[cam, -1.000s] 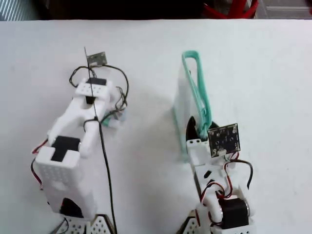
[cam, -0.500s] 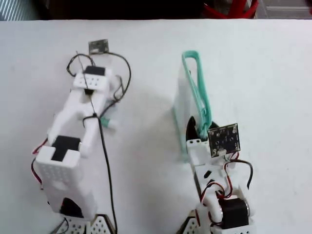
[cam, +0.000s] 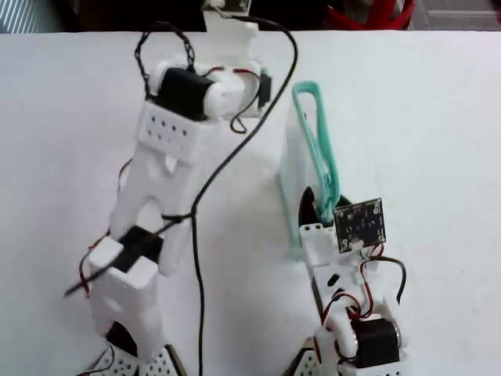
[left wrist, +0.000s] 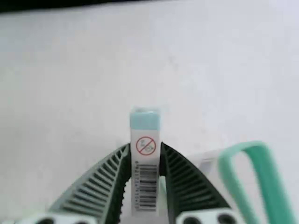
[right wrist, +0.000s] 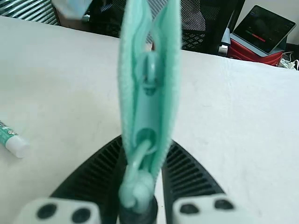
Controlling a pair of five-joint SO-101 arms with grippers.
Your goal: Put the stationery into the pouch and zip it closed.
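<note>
White surface (cam: 438, 117). Left pincer (left wrist: 145, 149) pinches stick (left wrist: 145, 130), long way pointing ahead; pouch (left wrist: 243, 148) mouth just beside. Right pincer (right wrist: 146, 142) pinches pouch end.

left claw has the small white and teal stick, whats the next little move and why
Probably ease the left claw and its stick sideways over the teal rim of the pouch. The stick is gripped but sits beside the opening, while the right claw holds the zip end.

The left arm (cam: 150, 188) and right arm (cam: 322, 251) are white plastic with black servos, red-and-black wires, a long black cable (cam: 196, 298) and ribbed dark fingers (left wrist: 184, 182).
</note>
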